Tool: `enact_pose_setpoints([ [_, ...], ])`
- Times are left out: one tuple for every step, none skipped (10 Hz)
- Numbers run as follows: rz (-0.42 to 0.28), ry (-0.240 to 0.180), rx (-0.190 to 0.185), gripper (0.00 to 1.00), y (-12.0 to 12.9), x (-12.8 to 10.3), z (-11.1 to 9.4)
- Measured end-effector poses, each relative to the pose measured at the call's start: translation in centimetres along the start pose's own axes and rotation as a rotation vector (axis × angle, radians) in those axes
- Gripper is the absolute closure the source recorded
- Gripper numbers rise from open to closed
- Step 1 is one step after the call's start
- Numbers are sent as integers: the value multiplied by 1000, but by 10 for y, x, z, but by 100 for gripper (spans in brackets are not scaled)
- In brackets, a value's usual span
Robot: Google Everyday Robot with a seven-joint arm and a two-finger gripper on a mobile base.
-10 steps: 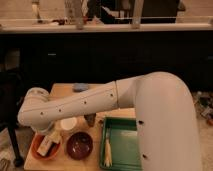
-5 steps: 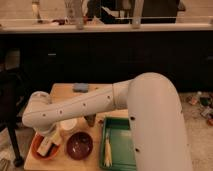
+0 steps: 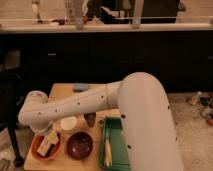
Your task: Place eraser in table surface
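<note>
The eraser [image 3: 49,143], a pale block with a dark side, lies tilted in an orange bowl [image 3: 36,150] at the front left of the light tan wooden table [image 3: 61,93]. My white arm reaches across the table from the right and bends down at its left end. The gripper [image 3: 42,133] is at that end, just above the orange bowl and the eraser, mostly hidden by the wrist. I cannot tell whether it touches the eraser.
A dark red bowl [image 3: 79,145] sits right of the orange bowl. A white bowl [image 3: 68,123] and a dark cup [image 3: 90,119] stand behind them. A green tray [image 3: 116,145] holding a yellowish utensil [image 3: 107,151] lies at the front right. A blue pad [image 3: 80,87] lies at the back.
The arm's left end has dropped a little lower over the orange bowl. The bowls, tray and pad have not moved.
</note>
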Motion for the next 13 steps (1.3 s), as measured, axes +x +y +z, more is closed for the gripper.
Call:
enact_pose_setpoints([
  [-3, -3, -1, 20, -5, 0, 4],
  [-5, -9, -5, 20, -6, 0, 8],
  [-5, -9, -5, 20, -6, 1, 11],
  [-3, -7, 0, 20, -6, 2, 13],
  [8, -7, 8, 20, -2, 5, 15],
  [18, -8, 14, 20, 1, 9, 16],
  [20, -8, 18, 20, 1, 9, 17],
  [22, -13, 18, 20, 2, 10, 21],
  [21, -15, 17, 20, 1, 10, 24],
  [20, -17, 15, 20, 1, 10, 25],
  [9, -13, 4, 20, 1, 10, 27],
  [8, -16, 1, 20, 1, 8, 27],
  [8, -14, 1, 20, 2, 10, 27],
])
